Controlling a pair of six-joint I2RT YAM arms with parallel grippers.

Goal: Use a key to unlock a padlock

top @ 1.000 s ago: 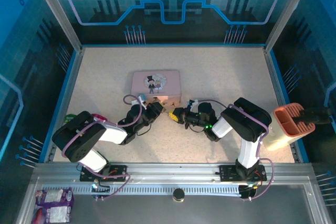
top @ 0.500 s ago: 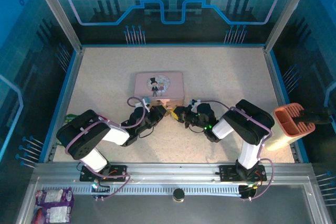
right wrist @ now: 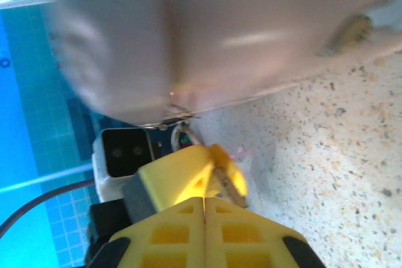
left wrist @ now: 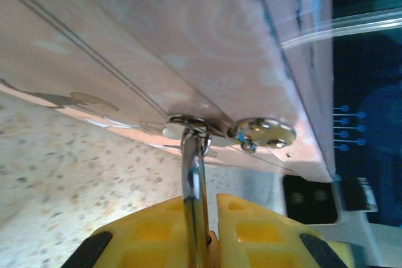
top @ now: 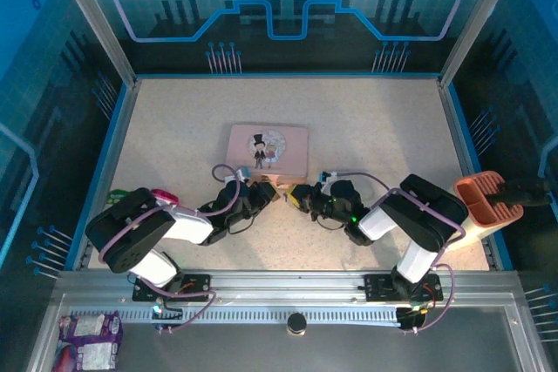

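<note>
left gripper [left wrist: 201,221] narrow, clamped on padlock [left wrist: 195,192] body | shackle threads hasp [left wrist: 188,120] at 6 o'clock edge of pink tin [left wrist: 188,42] | right gripper [right wrist: 205,200] at padlock's 3 o'clock, jaws pressed together, anything pinched too small to tell

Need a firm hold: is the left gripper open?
No, the left gripper is shut on the padlock's body under the tin.

Tin [top: 268,148] at table [top: 375,119] centre, padlock [left wrist: 193,174] at its near edge
</note>
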